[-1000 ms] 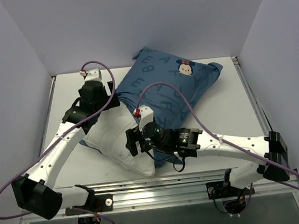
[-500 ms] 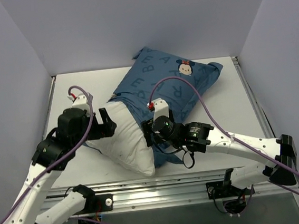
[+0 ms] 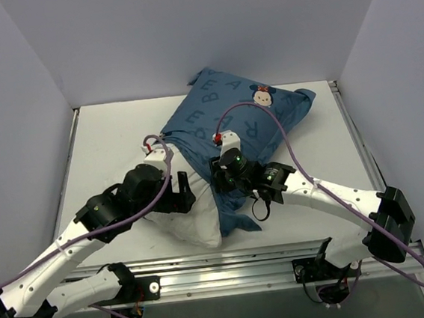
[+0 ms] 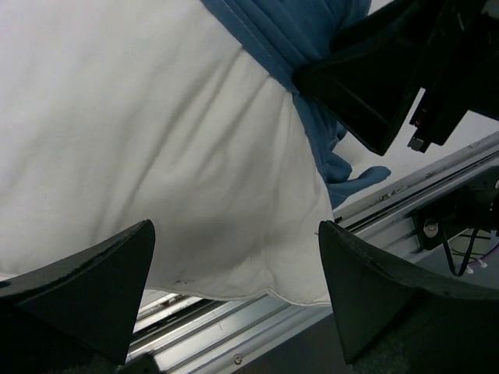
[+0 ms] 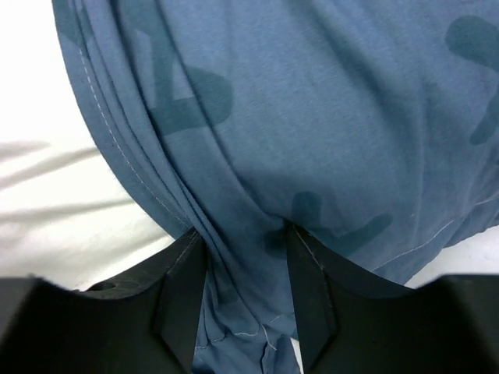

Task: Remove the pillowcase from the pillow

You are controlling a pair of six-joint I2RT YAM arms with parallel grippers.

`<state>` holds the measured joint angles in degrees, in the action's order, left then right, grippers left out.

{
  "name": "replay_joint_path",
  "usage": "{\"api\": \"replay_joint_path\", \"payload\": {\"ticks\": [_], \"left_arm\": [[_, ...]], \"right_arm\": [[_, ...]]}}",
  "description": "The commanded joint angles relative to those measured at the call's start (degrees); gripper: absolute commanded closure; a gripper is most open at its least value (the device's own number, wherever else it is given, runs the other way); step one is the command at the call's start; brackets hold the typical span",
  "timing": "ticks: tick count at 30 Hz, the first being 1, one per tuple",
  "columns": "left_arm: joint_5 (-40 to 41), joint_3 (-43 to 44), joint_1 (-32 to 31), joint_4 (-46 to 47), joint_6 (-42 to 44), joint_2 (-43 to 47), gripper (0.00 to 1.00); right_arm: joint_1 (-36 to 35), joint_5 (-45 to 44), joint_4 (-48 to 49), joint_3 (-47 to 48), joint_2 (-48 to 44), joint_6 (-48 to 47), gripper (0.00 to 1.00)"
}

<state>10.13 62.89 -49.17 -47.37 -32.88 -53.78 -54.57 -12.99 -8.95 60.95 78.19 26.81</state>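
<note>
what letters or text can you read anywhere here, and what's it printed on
"B": loose printed capital on the pillowcase, near its far left corner
"E": next to that B, and again further down the left side
"R": near the middle of the case
"A": near the far edge of the case
Other printed letters: too creased or folded to read, also in the right wrist view
Pillow: no text shows
Arms: no readable labels

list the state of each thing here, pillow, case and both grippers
pillowcase, partly peeled back, covering the pillow's far part
pillow, near end bare, rest inside the pillowcase
right gripper, shut on bunched pillowcase fabric
left gripper, open, fingers spread over the bare pillow end
</note>
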Motion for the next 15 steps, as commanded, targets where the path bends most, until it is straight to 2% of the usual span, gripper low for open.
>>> {"api": "replay_joint_path", "payload": {"ticks": [1, 7, 8, 15], "left_arm": [[4.5, 1.7, -4.2, 4.0, -2.1, -3.2, 0.06], [16.7, 5.3, -13.1, 1.9, -3.1, -11.4, 0.06], [21.1, 5.5, -13.9, 1.5, -3.4, -12.6, 0.06], [27.4, 5.3, -16.5, 0.1, -6.0, -21.9, 0.06]], "right_arm": [[2.6, 1.8, 2.8, -1.0, -1.9, -1.1, 0.62], [3.3, 3.4, 3.3, -1.8, -2.3, -0.5, 0.64], [3.6, 3.7, 3.5, -2.0, -2.4, -0.4, 0.65], [4.3, 5.3, 4.6, -2.4, -2.8, 0.3, 0.65]]}}
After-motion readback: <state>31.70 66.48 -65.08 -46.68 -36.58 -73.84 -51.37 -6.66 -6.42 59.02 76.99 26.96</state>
